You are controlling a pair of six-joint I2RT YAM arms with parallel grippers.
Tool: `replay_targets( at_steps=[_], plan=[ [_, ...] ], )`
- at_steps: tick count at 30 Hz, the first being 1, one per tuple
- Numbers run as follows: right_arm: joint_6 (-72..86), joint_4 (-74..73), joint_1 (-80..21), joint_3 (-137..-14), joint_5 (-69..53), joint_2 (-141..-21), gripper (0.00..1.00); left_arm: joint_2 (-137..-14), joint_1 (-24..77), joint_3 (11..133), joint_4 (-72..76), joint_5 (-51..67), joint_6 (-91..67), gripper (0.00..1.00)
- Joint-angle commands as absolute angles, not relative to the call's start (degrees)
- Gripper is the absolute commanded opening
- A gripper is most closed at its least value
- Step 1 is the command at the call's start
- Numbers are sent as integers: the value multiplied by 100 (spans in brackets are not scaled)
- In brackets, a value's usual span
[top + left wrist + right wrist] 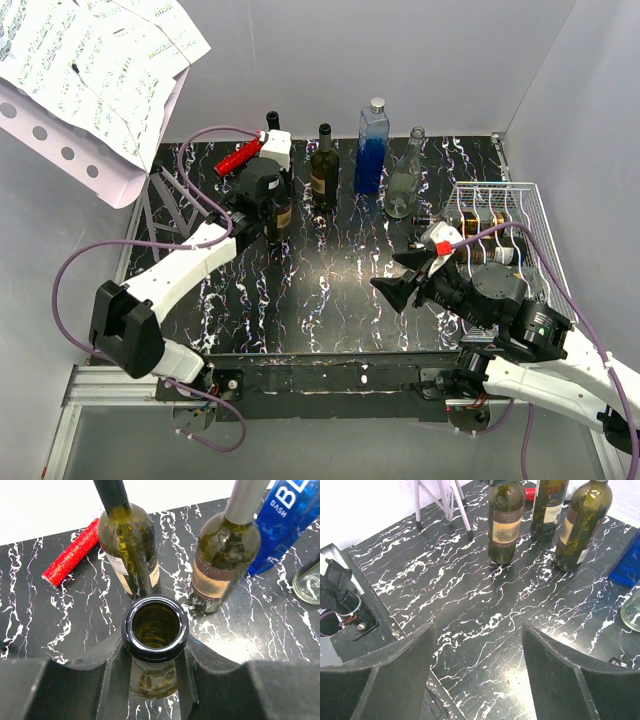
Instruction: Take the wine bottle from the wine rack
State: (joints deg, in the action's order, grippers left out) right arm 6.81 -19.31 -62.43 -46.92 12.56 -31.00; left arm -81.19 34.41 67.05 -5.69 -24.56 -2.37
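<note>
From where I stand, the thing that decides the next move is on the right side. The wine rack (535, 215) sits at the right edge of the surface (340, 300). Inside it I see a dark wine bottle (482, 214) lying down. Its long axis seems to run about left to right in the top view, but the right arm covers part of it, so I cannot tell where the neck is. The right tool (479, 632) is spread wide with nothing between its fingers. It hangs near the rack's left side, yet it points to the left, toward the middle of the surface and away from the rack. So the bottle lies behind that tool and to its right, and I judge the right arm must turn back toward the rack before it can reach. The left tool (155, 647) is well apart, at the back left. It appears pressed on the neck of an open bottle (155, 625) held upright, so it is the farther arm and not free.
</note>
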Motion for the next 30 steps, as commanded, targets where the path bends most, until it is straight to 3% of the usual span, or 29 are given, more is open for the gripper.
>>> replay_targets(
  at_steps=[1, 20, 27, 30],
  plan=[
    [1080, -1889, -6275, -4799, 1555, -3006, 78, -8165, 3156, 7242, -53, -2189, -193, 0],
    [958, -2223, -6284, -4992, 1415, -3120, 80, -8464, 2777, 7084, 439, -1863, -343, 0],
    [958, -2276, -6284, -5036, 1424, -3129, 80, -8420, 2751, 6821, 553, -1942, -237, 3],
    [967, -2320, -6275, -5062, 1398, -3111, 80, -8402, 2742, 6768, 545, -1890, -255, 10]
  ],
)
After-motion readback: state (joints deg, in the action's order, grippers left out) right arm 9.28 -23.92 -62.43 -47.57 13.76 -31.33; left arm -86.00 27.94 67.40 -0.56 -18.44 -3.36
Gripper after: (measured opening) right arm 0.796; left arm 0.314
